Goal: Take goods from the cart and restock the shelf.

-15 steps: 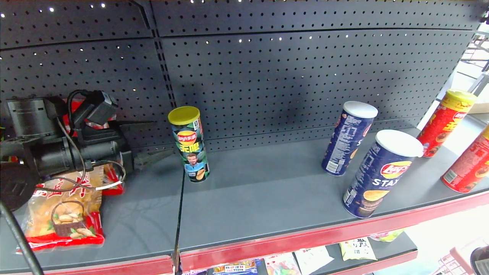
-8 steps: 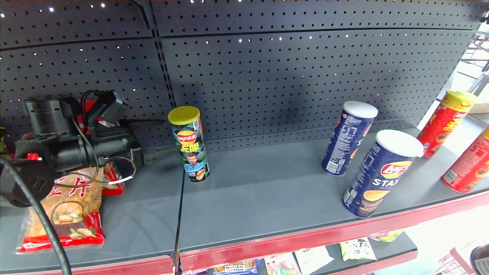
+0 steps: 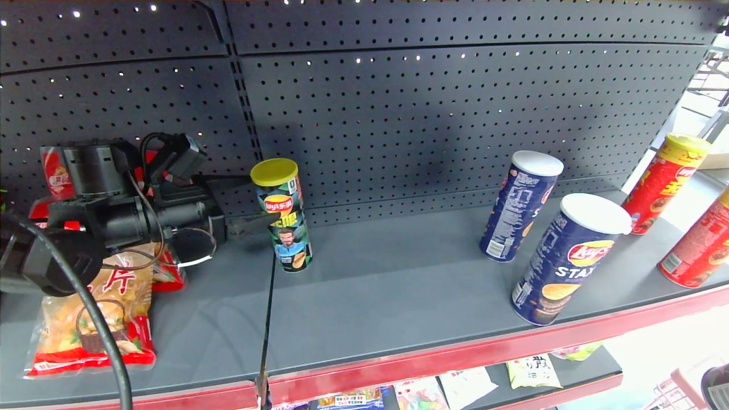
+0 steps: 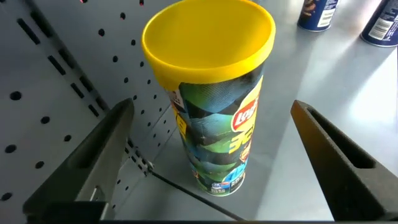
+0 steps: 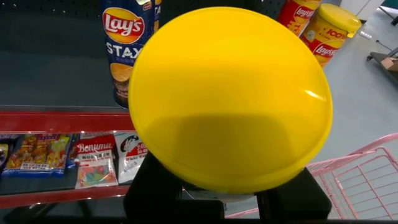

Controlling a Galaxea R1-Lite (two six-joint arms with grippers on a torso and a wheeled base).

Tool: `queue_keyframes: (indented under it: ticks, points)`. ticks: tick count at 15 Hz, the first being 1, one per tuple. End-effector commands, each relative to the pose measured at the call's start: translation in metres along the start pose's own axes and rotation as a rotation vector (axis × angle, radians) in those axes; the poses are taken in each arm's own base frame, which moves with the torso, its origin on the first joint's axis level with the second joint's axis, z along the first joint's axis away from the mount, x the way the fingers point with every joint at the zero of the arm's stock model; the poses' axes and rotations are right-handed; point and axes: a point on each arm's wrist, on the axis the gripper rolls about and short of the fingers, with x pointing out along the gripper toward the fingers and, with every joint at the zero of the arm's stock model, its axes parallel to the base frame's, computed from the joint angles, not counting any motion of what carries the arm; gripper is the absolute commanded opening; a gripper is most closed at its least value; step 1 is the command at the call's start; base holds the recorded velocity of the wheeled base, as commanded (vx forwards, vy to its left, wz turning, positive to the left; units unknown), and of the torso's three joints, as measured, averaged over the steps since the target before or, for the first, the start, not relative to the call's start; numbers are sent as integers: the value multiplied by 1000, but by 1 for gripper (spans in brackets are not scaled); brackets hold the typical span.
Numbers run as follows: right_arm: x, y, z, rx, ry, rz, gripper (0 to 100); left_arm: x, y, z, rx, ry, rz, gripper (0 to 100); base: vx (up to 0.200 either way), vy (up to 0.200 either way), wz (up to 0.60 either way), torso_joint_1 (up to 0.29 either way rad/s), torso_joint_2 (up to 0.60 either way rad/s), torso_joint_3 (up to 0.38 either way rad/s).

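Observation:
A small green chip can with a yellow lid (image 3: 282,213) stands upright at the back of the grey shelf (image 3: 398,302), by the pegboard. My left gripper (image 3: 256,199) is open, one finger on each side of the can (image 4: 211,130), and the fingers (image 4: 93,168) stand clear of it. My right gripper (image 5: 227,199) is shut on another can, whose big yellow lid (image 5: 230,93) faces the wrist camera. That gripper is low, in front of the shelf's red edge (image 5: 62,118).
Two blue cans (image 3: 521,205) (image 3: 569,259) and two red cans (image 3: 663,182) (image 3: 697,245) stand on the shelf's right half. A peanut bag (image 3: 91,319) lies under my left arm. Snack packets (image 5: 93,168) lie on the lower shelf. A pink cart (image 5: 379,180) is at the right.
My left arm has moved right along the shelf, bringing its open fingers up to and around the green can. The cans have not moved.

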Motion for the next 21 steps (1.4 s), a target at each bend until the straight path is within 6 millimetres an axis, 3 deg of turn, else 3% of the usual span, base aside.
queue_keyframes:
  ticks: [1,21]
  points:
    - [1,0,0,-1,4,2,0,4,1,-2,-2,4,-4,100,0,0,0,0,0,0]
    - [4,0,2,-3,17,5,0,37,4,-8,-27,-3,-4,100,0,0,0,0,0,0]
